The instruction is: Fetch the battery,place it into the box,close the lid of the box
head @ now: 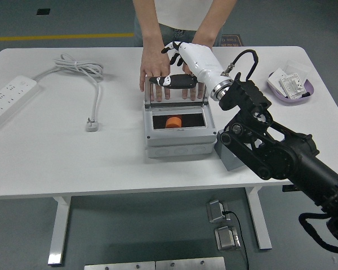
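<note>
Your right hand (183, 64) sits at 12 o'clock of the box (178, 129), raised over the upright lid (176, 94). Its white palm faces down and its black fingers (172, 81) lie stretched across the lid's top edge toward 9 o'clock. Whether they actually touch the lid you cannot tell from this view; they look loosely extended and hold nothing.

The battery (173, 122), orange, lies inside the box, in the dark well at its centre. The lid stands open, hinged at the far side.

A person at the table's far edge has both hands behind the lid. One hand (154, 68) rests at its 11 o'clock corner, fingers pointing down behind it. The other hand (192, 84) is mostly hidden behind your palm, with only fingertips showing through the lid.

At 9 o'clock of the box, well apart, lie a cable (84, 73) with its plug (91, 125) and a power strip (7, 98). At 2 o'clock, near the table's right edge, sits a purple tray (291, 85) of small white packets. Your left arm is out of view.
</note>
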